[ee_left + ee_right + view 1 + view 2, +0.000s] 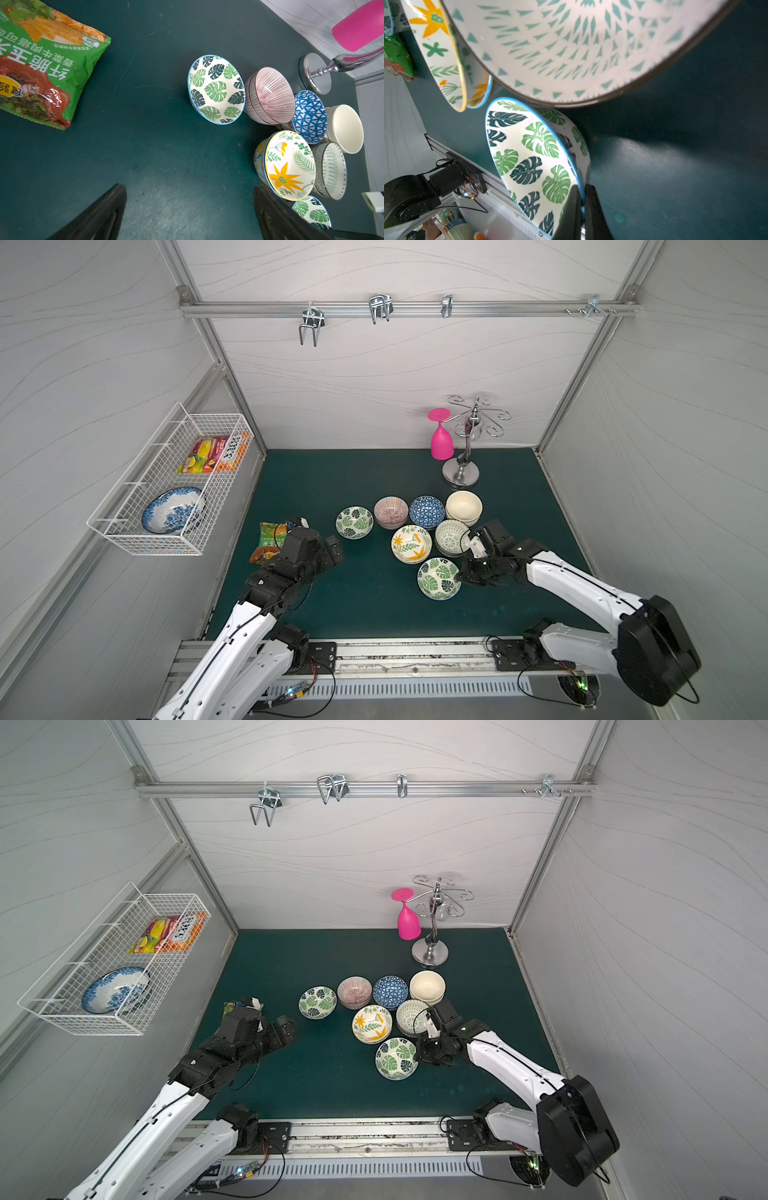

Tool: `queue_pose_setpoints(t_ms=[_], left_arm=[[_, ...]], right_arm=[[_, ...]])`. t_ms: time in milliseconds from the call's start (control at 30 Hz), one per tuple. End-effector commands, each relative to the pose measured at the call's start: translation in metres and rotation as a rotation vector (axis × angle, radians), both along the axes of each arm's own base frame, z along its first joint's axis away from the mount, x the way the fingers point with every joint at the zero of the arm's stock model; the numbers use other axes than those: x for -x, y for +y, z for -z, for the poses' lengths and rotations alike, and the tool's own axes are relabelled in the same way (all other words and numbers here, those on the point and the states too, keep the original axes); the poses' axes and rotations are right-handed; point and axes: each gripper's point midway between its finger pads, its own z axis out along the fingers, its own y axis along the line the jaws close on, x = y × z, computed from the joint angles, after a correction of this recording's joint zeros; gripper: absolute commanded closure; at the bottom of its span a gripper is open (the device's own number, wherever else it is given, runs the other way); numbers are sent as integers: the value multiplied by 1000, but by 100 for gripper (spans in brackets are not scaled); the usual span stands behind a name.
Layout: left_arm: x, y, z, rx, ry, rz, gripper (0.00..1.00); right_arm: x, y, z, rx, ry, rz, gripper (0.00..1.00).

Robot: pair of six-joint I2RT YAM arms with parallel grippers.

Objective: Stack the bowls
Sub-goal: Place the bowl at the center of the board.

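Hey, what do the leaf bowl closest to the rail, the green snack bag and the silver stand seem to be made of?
Nearest leaf bowl: probably glazed ceramic, glossy, thick wall, painted blue rim. Green snack bag: thin plastic film, shiny, crinkled, crimped edge. Silver stand: likely chromed metal, mirror-bright base and stem.

Green mat (365,614) — bowls (411,544), snack bag (266,545), rack (460,473)
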Motion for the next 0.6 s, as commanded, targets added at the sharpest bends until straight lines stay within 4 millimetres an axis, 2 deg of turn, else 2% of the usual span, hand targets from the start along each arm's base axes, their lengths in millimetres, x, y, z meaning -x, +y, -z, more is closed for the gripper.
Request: queue_pose_setpoints(t_ms=[0,300,467,567], left_arm=[[-3,0,0,7,-6,-6,0],[-7,-5,7,16,17,-3,0],[-11,-3,13,-13,50,-12,0],[-20,-3,14,-49,69,-5,0]], right_arm=[[-3,2,1,-12,-14,6,100],[0,0,10,9,14,-6,98],[2,-2,8,20,23,-4,65],[1,-7,-1,34,-3,6,52]])
